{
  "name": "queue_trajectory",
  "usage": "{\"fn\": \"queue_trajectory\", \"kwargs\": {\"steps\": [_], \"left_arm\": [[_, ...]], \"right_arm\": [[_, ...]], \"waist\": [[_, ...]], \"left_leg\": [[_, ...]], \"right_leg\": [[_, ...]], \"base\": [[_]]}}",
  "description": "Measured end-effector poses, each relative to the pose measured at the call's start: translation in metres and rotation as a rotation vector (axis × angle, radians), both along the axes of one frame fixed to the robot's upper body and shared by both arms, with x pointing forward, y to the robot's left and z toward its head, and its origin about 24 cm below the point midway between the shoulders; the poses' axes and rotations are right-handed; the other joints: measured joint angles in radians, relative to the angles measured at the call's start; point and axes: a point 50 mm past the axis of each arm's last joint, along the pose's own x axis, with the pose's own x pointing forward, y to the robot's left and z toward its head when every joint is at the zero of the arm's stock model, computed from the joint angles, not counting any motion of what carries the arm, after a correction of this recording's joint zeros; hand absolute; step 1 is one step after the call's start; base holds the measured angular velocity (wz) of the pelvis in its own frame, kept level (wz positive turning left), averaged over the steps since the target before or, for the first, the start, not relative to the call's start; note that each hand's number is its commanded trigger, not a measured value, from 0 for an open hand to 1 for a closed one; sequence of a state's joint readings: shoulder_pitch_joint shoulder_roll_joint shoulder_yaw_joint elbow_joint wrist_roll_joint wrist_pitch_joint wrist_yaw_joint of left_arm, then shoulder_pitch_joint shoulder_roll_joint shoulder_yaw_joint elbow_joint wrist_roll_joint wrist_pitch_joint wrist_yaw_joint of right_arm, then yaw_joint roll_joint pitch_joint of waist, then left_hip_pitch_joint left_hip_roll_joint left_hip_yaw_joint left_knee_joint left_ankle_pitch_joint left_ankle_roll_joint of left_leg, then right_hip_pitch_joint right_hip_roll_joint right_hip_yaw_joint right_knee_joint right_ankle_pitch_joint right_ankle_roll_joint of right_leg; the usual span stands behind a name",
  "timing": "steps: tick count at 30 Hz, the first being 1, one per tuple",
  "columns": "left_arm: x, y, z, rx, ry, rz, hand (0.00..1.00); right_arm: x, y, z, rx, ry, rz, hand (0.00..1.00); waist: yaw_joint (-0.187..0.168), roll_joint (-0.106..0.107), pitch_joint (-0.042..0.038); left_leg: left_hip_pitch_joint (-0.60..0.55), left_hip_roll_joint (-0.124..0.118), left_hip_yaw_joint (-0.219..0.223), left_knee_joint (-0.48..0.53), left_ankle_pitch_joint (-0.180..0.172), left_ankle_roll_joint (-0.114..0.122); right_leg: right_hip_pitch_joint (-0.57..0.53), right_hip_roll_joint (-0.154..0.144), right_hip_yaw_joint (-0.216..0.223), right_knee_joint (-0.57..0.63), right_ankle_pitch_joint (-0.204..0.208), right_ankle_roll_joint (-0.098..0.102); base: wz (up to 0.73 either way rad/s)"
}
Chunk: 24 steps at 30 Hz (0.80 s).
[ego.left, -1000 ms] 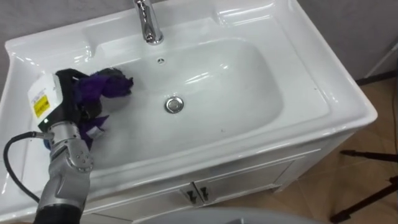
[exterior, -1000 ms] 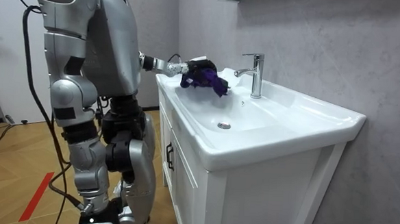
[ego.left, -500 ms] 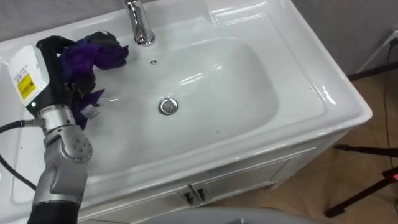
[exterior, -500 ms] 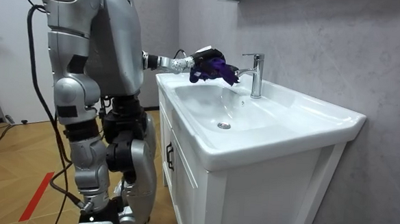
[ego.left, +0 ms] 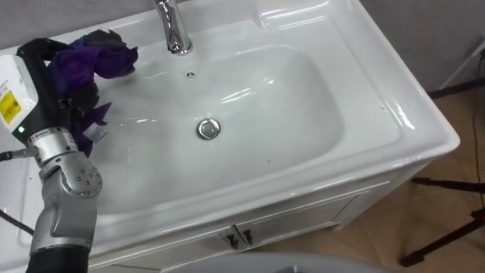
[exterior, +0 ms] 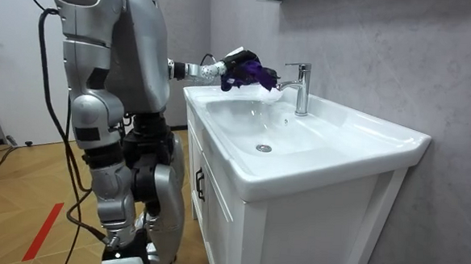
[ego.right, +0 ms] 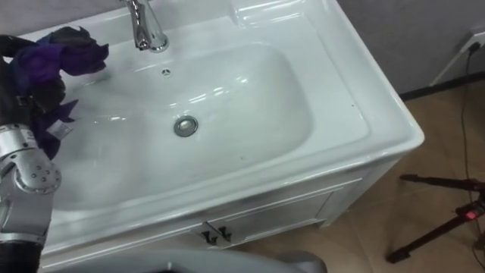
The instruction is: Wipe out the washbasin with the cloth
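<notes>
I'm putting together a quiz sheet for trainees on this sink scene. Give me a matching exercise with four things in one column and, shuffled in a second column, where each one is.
Things:
1. purple cloth
2. drain
3. tap
4. cabinet doors

Places:
A. standing on the back rim of the basin
B. below the basin's front edge
C. bunched in the left hand
D. at the bottom of the basin

Pairs: 1-C; 2-D; 3-A; 4-B
</notes>
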<state>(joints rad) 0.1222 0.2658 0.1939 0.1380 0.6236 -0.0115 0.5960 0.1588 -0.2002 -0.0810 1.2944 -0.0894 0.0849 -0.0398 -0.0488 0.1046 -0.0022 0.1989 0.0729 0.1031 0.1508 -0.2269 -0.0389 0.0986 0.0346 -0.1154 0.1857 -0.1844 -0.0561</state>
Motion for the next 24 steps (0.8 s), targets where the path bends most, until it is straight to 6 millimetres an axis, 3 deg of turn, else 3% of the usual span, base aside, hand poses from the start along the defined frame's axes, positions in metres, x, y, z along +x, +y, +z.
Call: {"fn": "queue_trajectory", "kwargs": {"steps": [3,7,15,24], "left_arm": [[-0.002,0.004,0.001,0.005,-0.006,0.030,1.00],[-0.005,0.008,0.001,0.012,-0.008,0.050,1.00],[-0.021,0.044,0.014,0.052,-0.030,0.218,1.00],[-0.049,0.057,-0.003,0.058,0.085,0.302,1.00]], "right_arm": [[0.000,-0.002,0.000,-0.001,0.003,-0.006,0.00],[0.000,-0.005,0.001,-0.002,-0.003,-0.013,0.00],[-0.004,-0.009,0.003,0.002,0.000,-0.030,0.00],[-0.008,-0.008,0.003,0.019,0.014,-0.042,0.00]], "waist": [[0.011,0.001,0.0034],[0.030,0.006,0.0001],[0.069,0.006,-0.0032],[0.088,0.012,0.0004]], "left_leg": [[-0.002,0.000,-0.001,0.000,0.000,0.000],[-0.005,-0.001,-0.002,0.000,0.000,0.000],[-0.014,-0.002,-0.034,0.000,0.000,0.000],[-0.002,-0.013,-0.060,0.000,0.000,0.000]], "right_leg": [[0.001,0.000,-0.002,0.000,0.000,0.000],[0.001,0.000,-0.005,-0.002,-0.001,0.000],[-0.007,-0.006,-0.040,-0.002,0.000,0.000],[0.022,-0.016,-0.057,-0.015,-0.005,0.009]], "base": [[0.01],[0.01],[0.10],[0.12]]}}
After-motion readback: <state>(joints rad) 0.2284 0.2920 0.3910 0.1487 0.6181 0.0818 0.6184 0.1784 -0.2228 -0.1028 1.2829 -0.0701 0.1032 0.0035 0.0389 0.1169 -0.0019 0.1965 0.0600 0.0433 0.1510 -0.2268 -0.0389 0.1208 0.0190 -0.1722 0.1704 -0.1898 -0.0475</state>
